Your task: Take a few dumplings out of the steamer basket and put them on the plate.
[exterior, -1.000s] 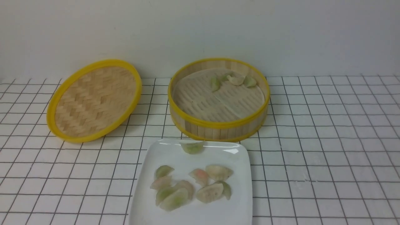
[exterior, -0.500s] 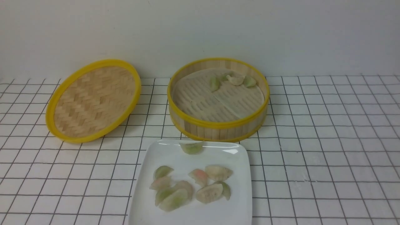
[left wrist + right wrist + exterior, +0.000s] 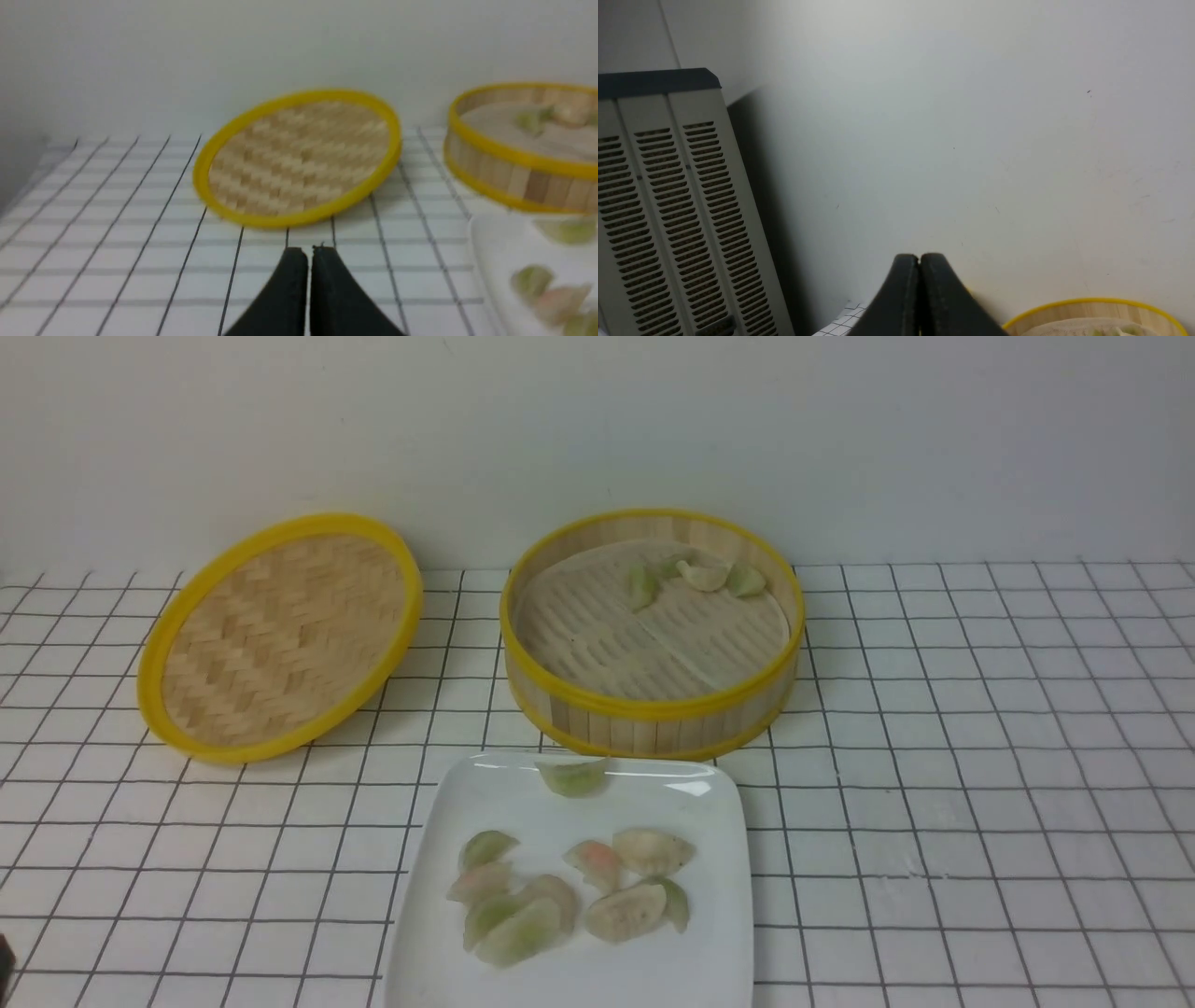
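Note:
The steamer basket (image 3: 653, 726) stands at the back middle of the table, with several pale green and cream dumplings (image 3: 702, 577) at its far side. In front of it lies the white plate (image 3: 724, 859) with several green, pink and cream dumplings (image 3: 523, 919) on it, one alone at its far edge (image 3: 574, 777). My left gripper (image 3: 310, 252) is shut and empty, low over the cloth in front of the lid, with the plate (image 3: 490, 242) off to its side. My right gripper (image 3: 919, 258) is shut and empty, facing the wall, with the basket rim (image 3: 1092, 305) below it.
The flat woven lid (image 3: 280, 635) with a yellow rim leans to the left of the basket. A checked cloth (image 3: 980, 784) covers the table. A grey vented appliance (image 3: 668, 210) stands against the wall in the right wrist view. A dark sliver (image 3: 5, 959) shows at the lower left edge.
A dark sliver has come into the front view's lower left corner. Basket, lid, plate and dumplings lie as before.

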You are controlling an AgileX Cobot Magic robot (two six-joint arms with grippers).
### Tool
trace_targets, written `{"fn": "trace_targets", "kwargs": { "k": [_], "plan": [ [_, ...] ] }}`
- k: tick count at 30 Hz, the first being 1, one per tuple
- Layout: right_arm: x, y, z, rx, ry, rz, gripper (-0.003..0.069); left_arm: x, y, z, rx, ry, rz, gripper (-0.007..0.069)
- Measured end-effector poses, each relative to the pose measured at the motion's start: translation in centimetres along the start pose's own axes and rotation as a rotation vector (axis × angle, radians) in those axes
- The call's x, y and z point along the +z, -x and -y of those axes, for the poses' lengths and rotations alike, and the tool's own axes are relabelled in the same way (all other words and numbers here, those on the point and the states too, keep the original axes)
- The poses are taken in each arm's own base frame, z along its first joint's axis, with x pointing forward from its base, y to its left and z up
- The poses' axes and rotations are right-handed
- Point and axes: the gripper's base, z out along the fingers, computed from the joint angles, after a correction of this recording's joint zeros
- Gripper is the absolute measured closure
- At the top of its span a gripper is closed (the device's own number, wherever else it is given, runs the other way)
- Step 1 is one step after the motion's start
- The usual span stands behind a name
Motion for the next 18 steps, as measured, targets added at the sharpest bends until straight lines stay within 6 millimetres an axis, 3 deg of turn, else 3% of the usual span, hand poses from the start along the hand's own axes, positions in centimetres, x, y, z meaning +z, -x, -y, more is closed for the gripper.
{"fn": "trace_targets", "kwargs": {
  "k": [4, 18],
  "plan": [
    [0.0, 0.0, 0.0, 0.0, 0.0, 0.001, 0.0673, 0.2, -1.8, 0.0, 0.001, 0.0, -0.123, 0.0631],
    [0.0, 0.0, 0.0, 0.0, 0.001, 0.002, 0.0673, 0.2, -1.8, 0.1, 0.006, -0.031, -0.123, 0.0631]
  ]
}}
